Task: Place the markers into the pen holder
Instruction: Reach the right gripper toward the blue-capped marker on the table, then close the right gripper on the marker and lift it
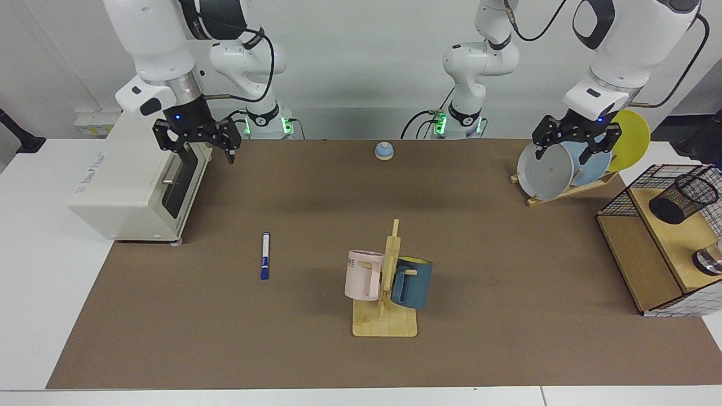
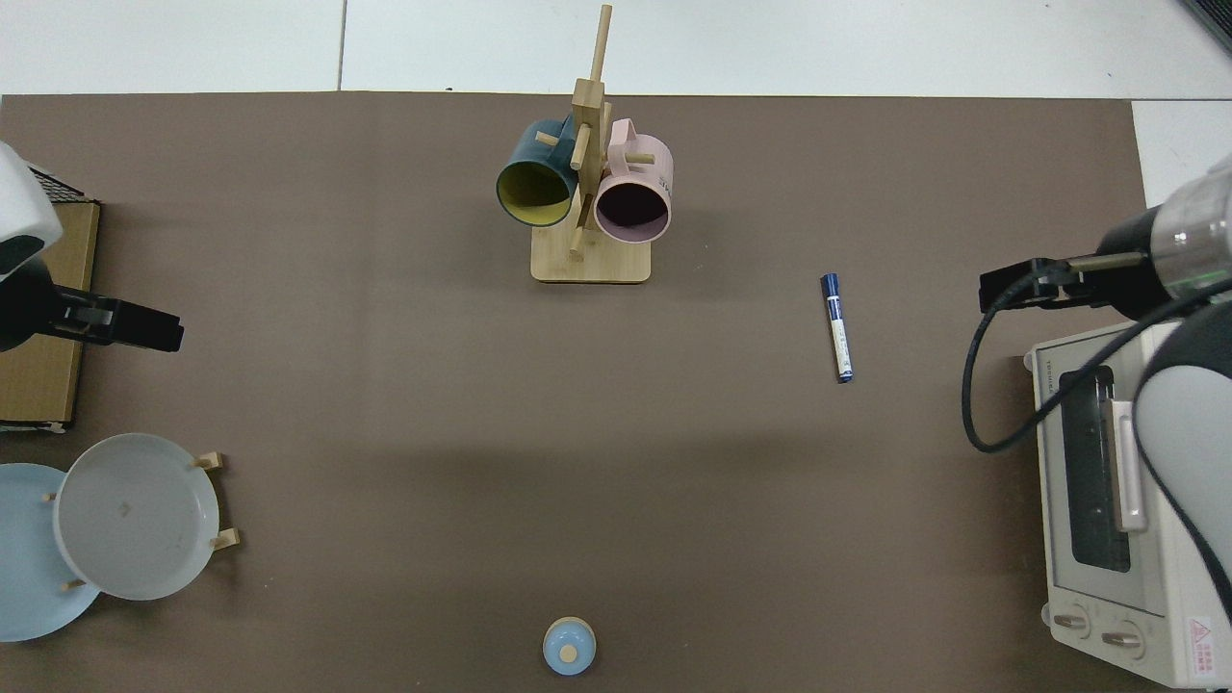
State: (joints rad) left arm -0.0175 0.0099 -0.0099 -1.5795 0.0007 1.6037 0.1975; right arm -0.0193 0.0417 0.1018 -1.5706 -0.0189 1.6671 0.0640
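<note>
The marker (image 1: 264, 256) is white with a blue cap and lies flat on the brown mat (image 1: 282, 338), in front of the toaster oven; from above the marker (image 2: 836, 327) lies alone. The black mesh pen holder (image 1: 682, 197) leans tilted on the wooden shelf at the far side and is out of the top view. My right gripper (image 1: 197, 149) hangs open and empty over the oven's front corner, well behind the marker; in the top view the right gripper (image 2: 1011, 289) is beside the marker. My left gripper (image 1: 569, 152) waits open before the plates.
A white toaster oven (image 1: 135, 180) stands by the right arm. A wooden mug rack (image 1: 386, 321) holds a pink mug (image 1: 364, 274) and a blue mug (image 1: 413, 282) mid-table. A plate rack (image 1: 558, 169), a wire-grid shelf (image 1: 660, 248) and a small blue knob (image 1: 384, 150) stand farther off.
</note>
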